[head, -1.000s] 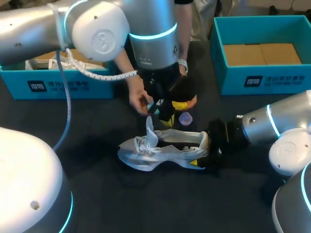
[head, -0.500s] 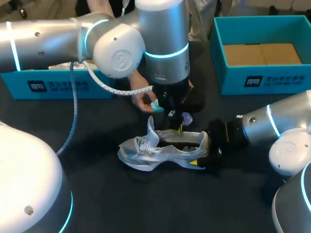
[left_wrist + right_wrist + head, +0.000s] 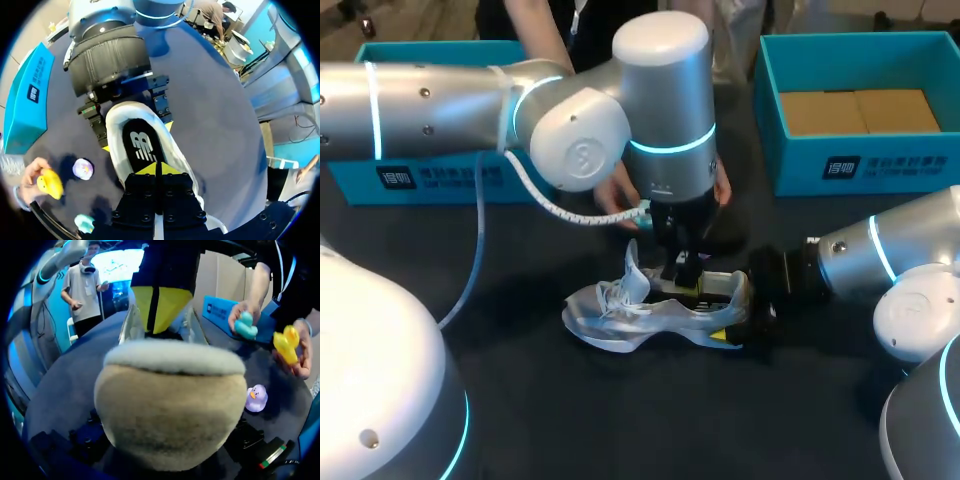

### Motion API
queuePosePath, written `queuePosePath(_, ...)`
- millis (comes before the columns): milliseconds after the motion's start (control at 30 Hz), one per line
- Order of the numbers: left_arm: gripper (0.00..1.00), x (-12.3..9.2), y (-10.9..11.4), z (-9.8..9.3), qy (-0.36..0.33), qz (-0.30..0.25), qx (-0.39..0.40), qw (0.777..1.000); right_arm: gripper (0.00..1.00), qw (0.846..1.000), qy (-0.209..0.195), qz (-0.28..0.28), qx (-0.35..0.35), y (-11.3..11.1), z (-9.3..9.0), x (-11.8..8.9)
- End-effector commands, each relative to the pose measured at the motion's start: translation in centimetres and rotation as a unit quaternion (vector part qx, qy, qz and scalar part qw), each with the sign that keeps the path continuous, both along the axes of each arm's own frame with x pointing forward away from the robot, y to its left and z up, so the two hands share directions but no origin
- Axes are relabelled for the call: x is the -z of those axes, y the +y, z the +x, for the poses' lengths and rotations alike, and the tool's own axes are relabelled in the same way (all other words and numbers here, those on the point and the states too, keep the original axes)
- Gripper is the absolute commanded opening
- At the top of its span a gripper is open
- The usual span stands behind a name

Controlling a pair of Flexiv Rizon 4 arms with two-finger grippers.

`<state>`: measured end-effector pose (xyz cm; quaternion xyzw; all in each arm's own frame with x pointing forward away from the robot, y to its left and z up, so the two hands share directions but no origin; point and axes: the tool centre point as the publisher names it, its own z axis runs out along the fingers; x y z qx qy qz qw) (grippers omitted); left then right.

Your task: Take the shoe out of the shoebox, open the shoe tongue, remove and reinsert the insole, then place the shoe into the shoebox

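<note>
Silver-grey tubular left arm (image 3: 420, 100) and right arm (image 3: 880, 255), white domed joint caps, glowing cyan rings. White coiled cable (image 3: 555, 208) and thin blue cable (image 3: 470, 270) off left arm. Black ribbed cuff (image 3: 107, 57) behind right gripper (image 3: 135, 131). Left gripper (image 3: 156, 170): black blocks with screws, yellow tips.

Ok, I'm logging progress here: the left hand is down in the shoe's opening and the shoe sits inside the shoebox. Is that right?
Not quite. The left hand is down in the opening of the shoe, but the shoe lies on the dark table, outside both the left shoebox and the right shoebox. The head view shows this.
</note>
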<state>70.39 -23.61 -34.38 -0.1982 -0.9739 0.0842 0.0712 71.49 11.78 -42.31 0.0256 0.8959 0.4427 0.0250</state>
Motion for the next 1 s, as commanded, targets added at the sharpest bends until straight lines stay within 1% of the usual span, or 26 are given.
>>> queuePosePath(33,0.0,0.5,-0.1,-0.2,-0.001,-0.003,-0.002,1.0,0.0,1.0,0.0,-0.001,0.0,0.1,-0.1,0.2)
queuePosePath(467,0.0,0.5,-0.1,-0.2,-0.001,-0.003,-0.002,1.0,0.0,1.0,0.0,-0.001,0.0,0.1,-0.1,0.2)
queuePosePath(533,0.0,0.9,-0.3,-0.1,0.004,-0.003,0.0,1.0,0.0,1.0,0.0,-0.001,0.0,0.1,-0.1,0.2)
queuePosePath(567,0.0,1.0,-0.4,-0.1,-0.002,-0.016,-0.007,1.0,0.0,1.0,0.0,-0.001,0.0,0.1,-0.1,0.2)
queuePosePath(667,0.0,1.6,-0.6,0.0,-0.012,-0.021,-0.015,1.0,0.0,1.0,0.0,-0.001,0.0,0.1,-0.1,0.2)
queuePosePath(700,0.0,1.8,-0.6,0.0,-0.013,-0.014,-0.017,1.0,0.0,1.0,0.0,-0.001,0.0,0.1,-0.1,0.2)
queuePosePath(1000,0.0,3.7,-1.0,0.3,-0.013,-0.016,-0.016,1.0,0.0,1.0,0.0,-0.001,0.0,0.1,-0.1,0.2)
